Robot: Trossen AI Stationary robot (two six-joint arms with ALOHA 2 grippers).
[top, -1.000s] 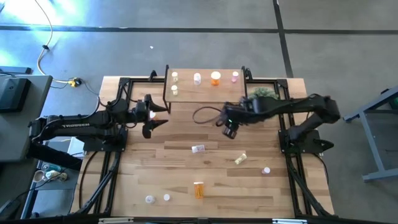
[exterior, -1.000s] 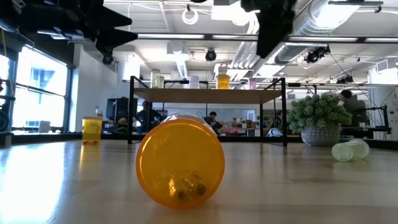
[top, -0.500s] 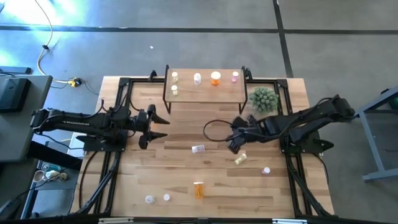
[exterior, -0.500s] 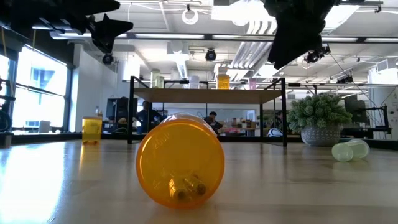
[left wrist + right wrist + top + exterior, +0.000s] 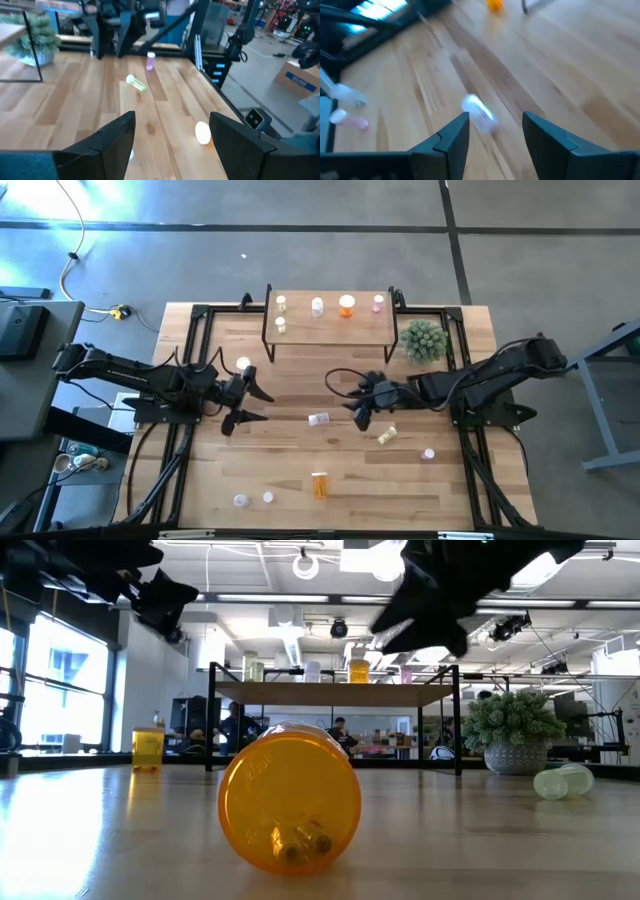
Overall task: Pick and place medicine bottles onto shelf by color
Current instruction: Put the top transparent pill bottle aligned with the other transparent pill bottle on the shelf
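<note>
Right end effector has descended — white bottle just beside.

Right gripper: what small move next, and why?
Probably lower the right gripper onto the clear bottle lying on its side on the table. Its fingers are open and empty, and the right wrist view shows that bottle just ahead between them.

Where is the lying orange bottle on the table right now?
In the high view the orange bottle lies on its side near the table's front edge, about mid-width, right of two small white-capped bottles and well clear of both grippers.
</note>
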